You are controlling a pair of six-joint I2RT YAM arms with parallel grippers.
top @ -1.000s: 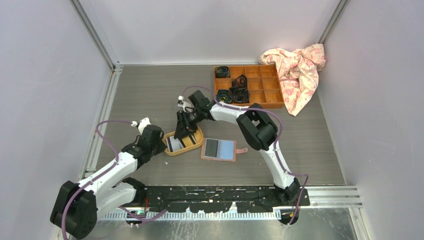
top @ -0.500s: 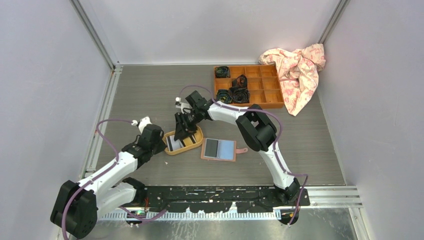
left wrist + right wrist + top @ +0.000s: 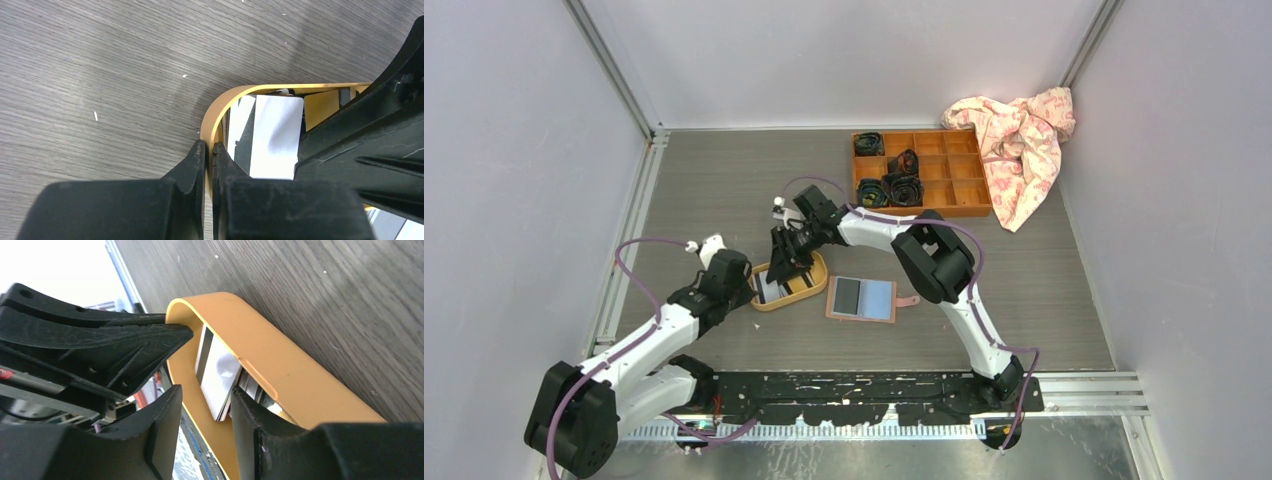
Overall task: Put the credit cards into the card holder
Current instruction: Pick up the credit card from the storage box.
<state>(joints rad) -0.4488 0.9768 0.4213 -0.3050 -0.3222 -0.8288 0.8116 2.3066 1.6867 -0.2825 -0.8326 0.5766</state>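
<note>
Grey wood-grain table (image 3: 704, 190) with pale walls around it. At left, the left gripper (image 3: 208, 148) pinches the end rim of the yellow tray (image 3: 235, 92), one finger on each side of the wall. The credit cards (image 3: 276, 135) sit inside that tray. The right gripper (image 3: 206, 392) dips in with its jaws parted, the cards showing in the gap. Just right of the tray, the card holder (image 3: 861, 298) lies open on the table.

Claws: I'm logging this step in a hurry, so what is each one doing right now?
Left claw: closed on the rim of the yellow oval tray.
Right claw: open at the tray, beside the white plastic cards, gripping nothing.
</note>
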